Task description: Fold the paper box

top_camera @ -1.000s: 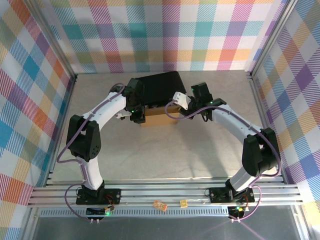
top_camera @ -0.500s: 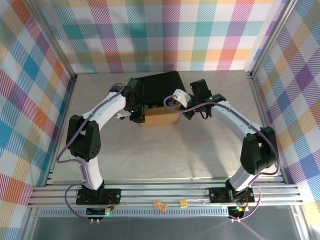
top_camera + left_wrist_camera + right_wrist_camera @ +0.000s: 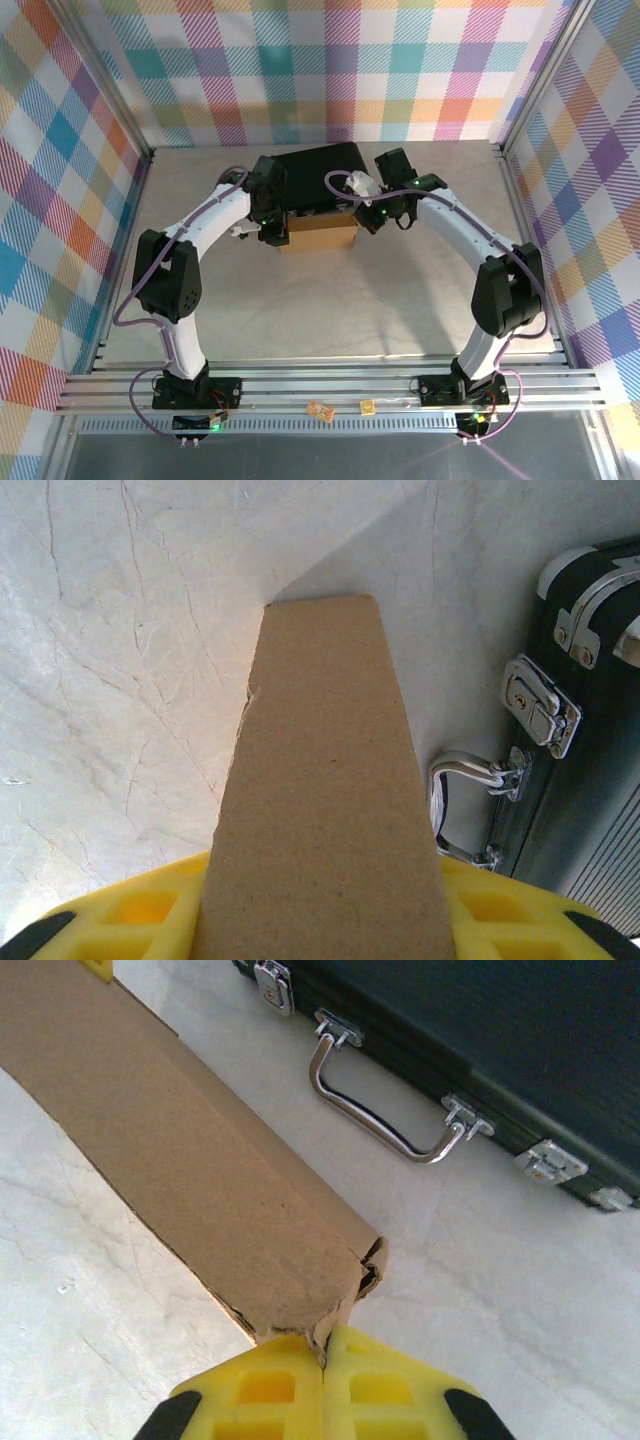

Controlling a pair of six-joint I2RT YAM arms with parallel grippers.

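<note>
Two arms are flanking the paper box (image 3: 320, 238), which is lying on the pale table (image 3: 330, 310) a little past the middle of the top view toward 12 o'clock, one long brown side facing the arm bases; the black case (image 3: 318, 168) is sitting just beyond it at 12 o'clock; the left arm (image 3: 205, 215) is hanging over the box's 9 o'clock end and the right arm (image 3: 455, 225) over its 3 o'clock end; the right jaws are standing fully closed, their yellow fingers (image 3: 262, 1390) pressing together on the frayed, torn corner of the box, a thin edge of cardboard running down into the seam between them; from that corner, in the right wrist view, a long cardboard wall is stretching away toward 10 o'clock, and the case is lying apart from it across a strip of bare table, its chrome handle (image 3: 385, 1120) and latches (image 3: 545, 1160) facing the box; the left jaws are standing partly open, a yellow finger showing at either side of a broad cardboard panel that is covering the gap between them and running toward 12 o'clock in the left wrist view; whether those fingers are actually pressing on the panel cannot be told; the case is showing at 3 o'clock of that panel, apart from it
</note>
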